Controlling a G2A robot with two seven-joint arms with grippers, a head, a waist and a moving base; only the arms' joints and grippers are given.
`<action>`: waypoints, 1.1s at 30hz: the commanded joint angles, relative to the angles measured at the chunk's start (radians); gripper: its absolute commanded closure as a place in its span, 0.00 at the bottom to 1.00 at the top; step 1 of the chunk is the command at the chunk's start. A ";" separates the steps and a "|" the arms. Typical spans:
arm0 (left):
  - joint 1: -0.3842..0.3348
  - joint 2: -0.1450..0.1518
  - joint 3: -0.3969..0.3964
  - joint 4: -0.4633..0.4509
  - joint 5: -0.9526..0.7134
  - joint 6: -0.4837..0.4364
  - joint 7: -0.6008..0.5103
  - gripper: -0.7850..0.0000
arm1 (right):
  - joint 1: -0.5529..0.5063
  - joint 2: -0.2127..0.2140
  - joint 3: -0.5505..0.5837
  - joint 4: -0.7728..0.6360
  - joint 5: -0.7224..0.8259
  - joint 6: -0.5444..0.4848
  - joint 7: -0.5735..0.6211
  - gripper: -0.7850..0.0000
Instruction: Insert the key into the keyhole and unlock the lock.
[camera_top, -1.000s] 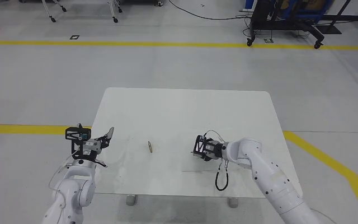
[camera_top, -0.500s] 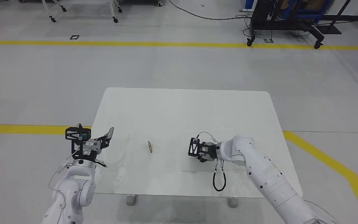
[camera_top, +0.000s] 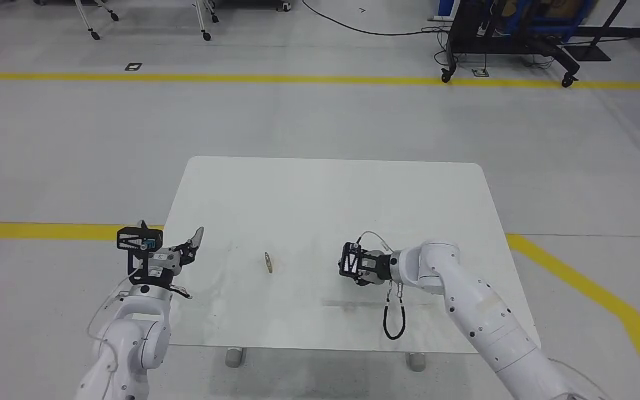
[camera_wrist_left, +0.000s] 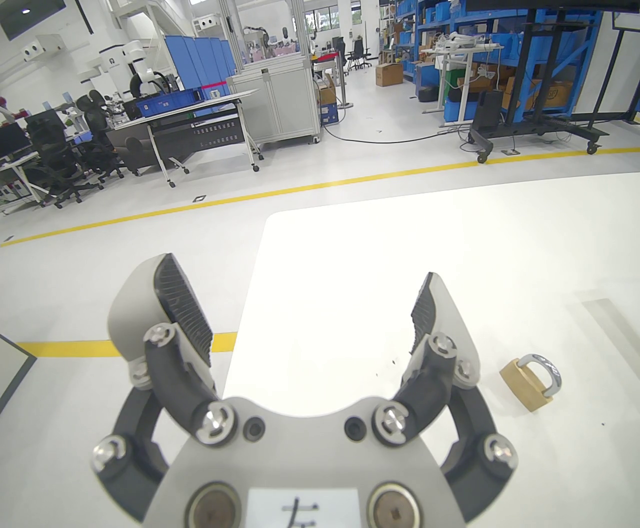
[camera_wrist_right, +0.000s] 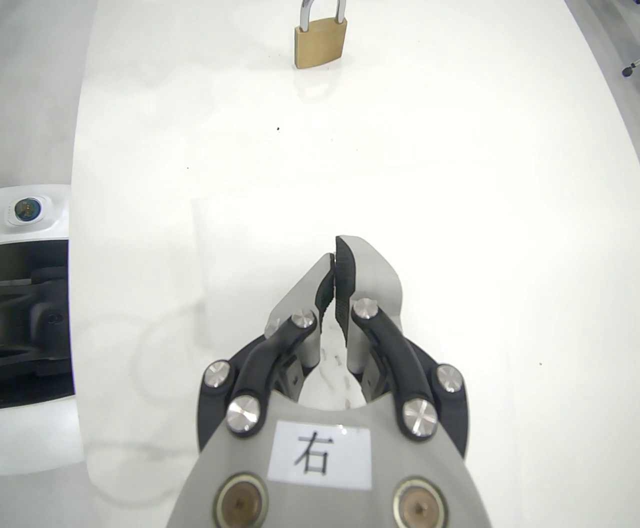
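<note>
Slanting down toward the lock (camera_wrist_right: 320, 44) near the table's (camera_top: 400, 200) front edge, the right gripper (camera_wrist_right: 334, 262) has its jaws pressed together; the left gripper (camera_wrist_left: 300, 305) gapes wide over the left edge.

Bright, even light comes from above; the white table (camera_wrist_right: 450, 150) glares (almost washed out), shadows are faint and soft, wrist views bend lines near edges
</note>
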 joint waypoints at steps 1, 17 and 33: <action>0.000 0.000 0.000 0.000 0.000 0.000 0.000 0.00 | 0.000 0.000 0.000 0.000 0.000 0.000 0.000 1.00; -0.106 0.017 0.107 -0.149 -0.144 -0.458 -0.429 0.00 | 0.011 0.014 0.029 0.051 -0.030 -0.017 -0.232 1.00; -0.384 -0.021 0.457 0.002 -0.113 -0.397 -0.695 0.00 | 0.069 0.019 0.007 0.165 -0.094 -0.056 -0.449 1.00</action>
